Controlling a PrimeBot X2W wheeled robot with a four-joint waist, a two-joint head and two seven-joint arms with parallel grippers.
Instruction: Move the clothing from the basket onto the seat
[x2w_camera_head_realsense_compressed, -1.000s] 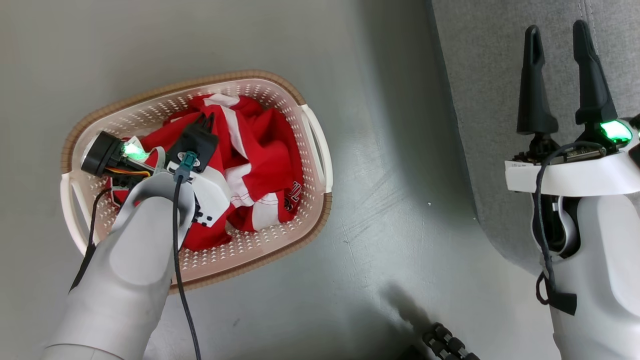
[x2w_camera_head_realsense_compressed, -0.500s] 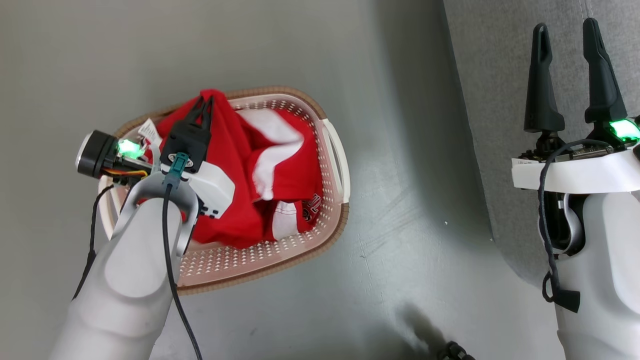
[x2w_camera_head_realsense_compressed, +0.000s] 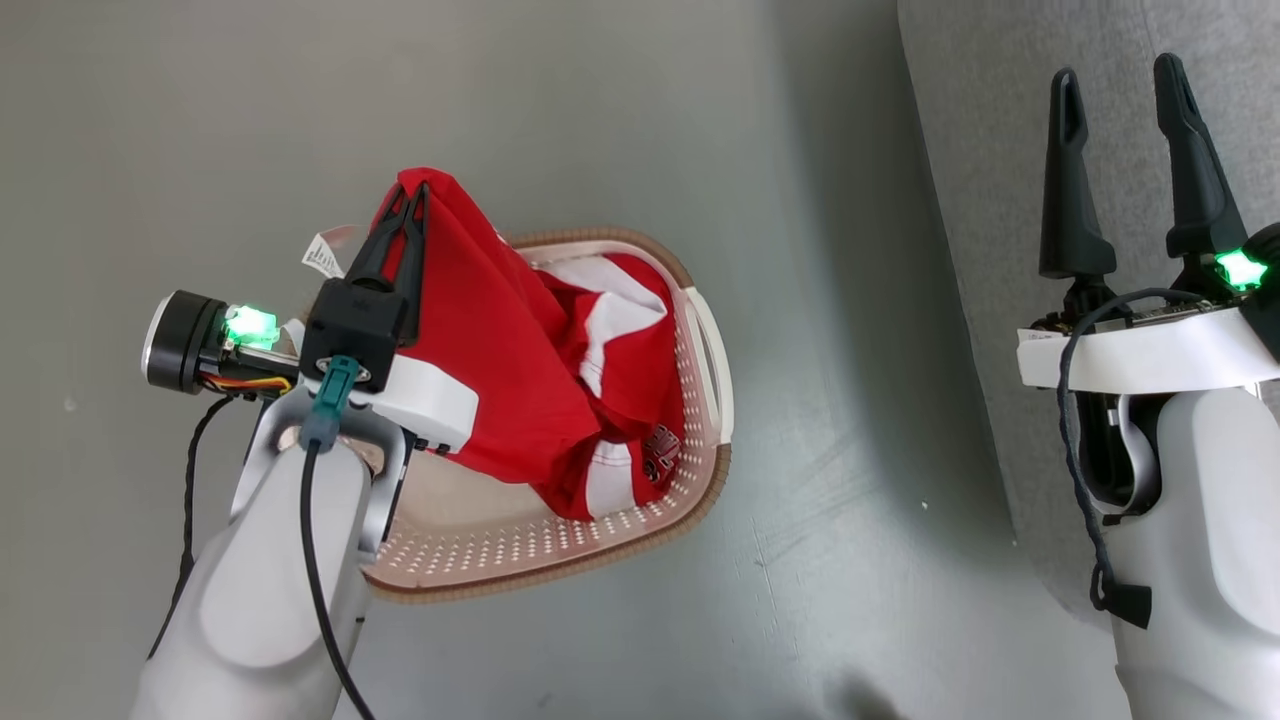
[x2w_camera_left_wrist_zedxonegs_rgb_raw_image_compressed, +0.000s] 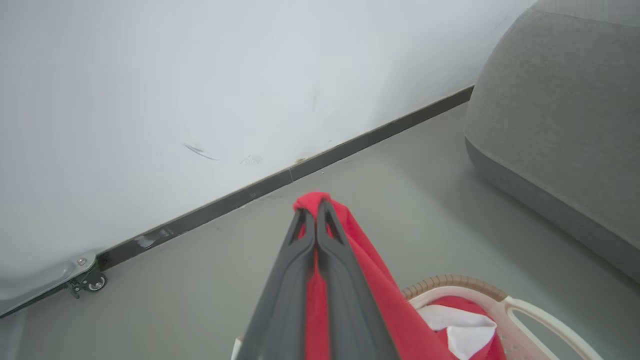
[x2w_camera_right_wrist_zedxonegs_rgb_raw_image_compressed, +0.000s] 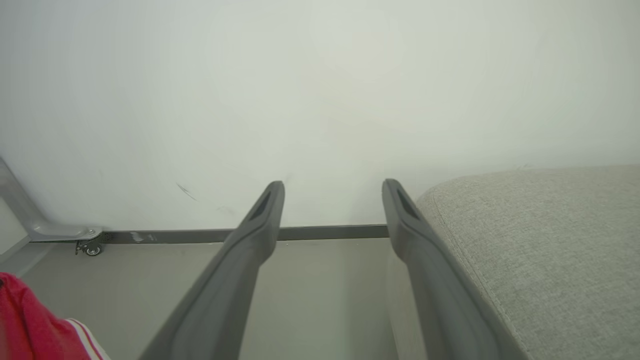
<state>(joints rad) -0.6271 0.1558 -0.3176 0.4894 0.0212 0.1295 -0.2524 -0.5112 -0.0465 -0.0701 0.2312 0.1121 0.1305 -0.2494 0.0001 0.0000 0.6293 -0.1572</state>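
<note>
My left gripper (x2w_camera_head_realsense_compressed: 408, 200) is shut on a fold of the red clothing (x2w_camera_head_realsense_compressed: 500, 360), which hangs from its fingers down into the cream basket (x2w_camera_head_realsense_compressed: 560, 545) on the floor. More red and white fabric with dark lettering (x2w_camera_head_realsense_compressed: 660, 450) lies inside the basket. The left wrist view shows the closed fingers (x2w_camera_left_wrist_zedxonegs_rgb_raw_image_compressed: 300, 260) pinching the red clothing (x2w_camera_left_wrist_zedxonegs_rgb_raw_image_compressed: 370, 300) above the basket rim (x2w_camera_left_wrist_zedxonegs_rgb_raw_image_compressed: 450, 282). My right gripper (x2w_camera_head_realsense_compressed: 1125, 90) stands open and empty over the grey seat (x2w_camera_head_realsense_compressed: 1000, 200). The seat (x2w_camera_right_wrist_zedxonegs_rgb_raw_image_compressed: 540, 250) rises on the right in the right wrist view, beside the right gripper (x2w_camera_right_wrist_zedxonegs_rgb_raw_image_compressed: 332, 192).
Grey floor (x2w_camera_head_realsense_compressed: 800, 560) separates the basket from the seat. A white wall with a dark baseboard (x2w_camera_left_wrist_zedxonegs_rgb_raw_image_compressed: 280, 177) runs behind. A small caster on a metal frame (x2w_camera_left_wrist_zedxonegs_rgb_raw_image_compressed: 92, 282) sits by the wall at the left. A white tag (x2w_camera_head_realsense_compressed: 322, 255) dangles from the lifted garment.
My left gripper has risen with the red clothing, pulling it up out of the basket. The head camera has shifted, so the basket sits lower and further right.
</note>
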